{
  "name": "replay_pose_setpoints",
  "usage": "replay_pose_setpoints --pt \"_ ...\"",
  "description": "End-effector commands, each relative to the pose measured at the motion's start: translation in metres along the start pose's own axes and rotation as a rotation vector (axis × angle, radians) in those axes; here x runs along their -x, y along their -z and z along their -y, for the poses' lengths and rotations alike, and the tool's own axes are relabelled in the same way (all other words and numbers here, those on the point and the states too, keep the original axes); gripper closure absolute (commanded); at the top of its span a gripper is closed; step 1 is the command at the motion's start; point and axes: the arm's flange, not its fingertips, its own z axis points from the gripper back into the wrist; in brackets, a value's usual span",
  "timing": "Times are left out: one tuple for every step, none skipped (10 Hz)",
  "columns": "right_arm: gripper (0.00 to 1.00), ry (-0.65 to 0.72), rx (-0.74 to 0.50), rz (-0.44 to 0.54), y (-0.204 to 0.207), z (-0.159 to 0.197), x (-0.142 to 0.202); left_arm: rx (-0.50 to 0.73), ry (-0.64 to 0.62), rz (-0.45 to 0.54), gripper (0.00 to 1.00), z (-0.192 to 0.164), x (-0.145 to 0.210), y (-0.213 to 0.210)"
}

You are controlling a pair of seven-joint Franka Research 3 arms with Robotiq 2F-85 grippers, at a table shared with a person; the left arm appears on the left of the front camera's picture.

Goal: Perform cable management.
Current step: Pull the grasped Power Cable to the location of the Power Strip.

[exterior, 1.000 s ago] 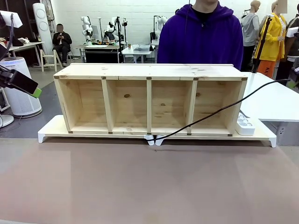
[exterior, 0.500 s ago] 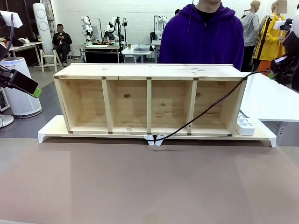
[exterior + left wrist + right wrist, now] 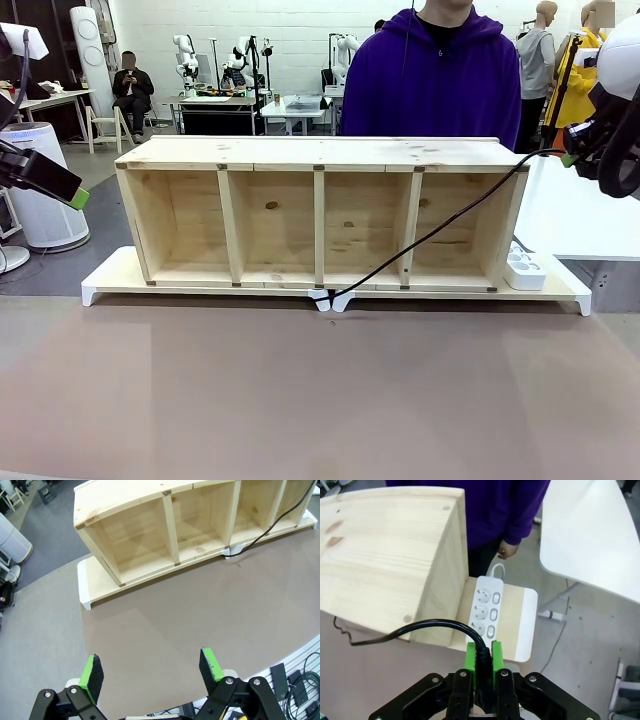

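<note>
Shelf [image 3: 320, 155] stands on my table [image 3: 320, 400], person [image 3: 430, 80] behind it; power strip [image 3: 524, 268] at its right end; cable [image 3: 450, 224] crosses its front.

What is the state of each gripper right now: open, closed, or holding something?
The left gripper is open and holds nothing.
The right gripper is closed on the black cable.

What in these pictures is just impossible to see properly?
- The cable, held end: in the right wrist view it is buried between the right tool's shut fingers, so no plug can be confirmed.
- The cable's other end: in the front view it is lost under the base board at its middle.
- The power strip: in the front view it sits partly behind the shelf's right wall.
</note>
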Motion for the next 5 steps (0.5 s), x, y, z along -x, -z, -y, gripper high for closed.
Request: replay_pose_setpoints --pt "0.84 0.04 0.041 0.018 -0.0004 0.0015 -0.0102 -0.003 0.001 0.005 0.0 0.0001 0.0007 0.0016" --pt "0.84 0.07 0.044 -0.013 0.0013 0.0003 -0.0111 -0.003 0.001 0.005 0.0 0.0001 0.0007 0.0016" --pt "0.84 0.083 0.041 -0.039 0.0034 0.0003 -0.0112 -0.003 0.001 0.005 0.0 0.0001 0.0007 0.0016" --pt "0.84 0.088 0.042 -0.05 0.0023 0.0 -0.0091 -0.003 0.001 0.005 0.0 0.0001 0.0007 0.0016" --pt "0.84 0.099 0.035 -0.053 -0.0033 0.0016 -0.0028 -0.003 0.001 0.005 0.0 0.0001 0.0007 0.0016"
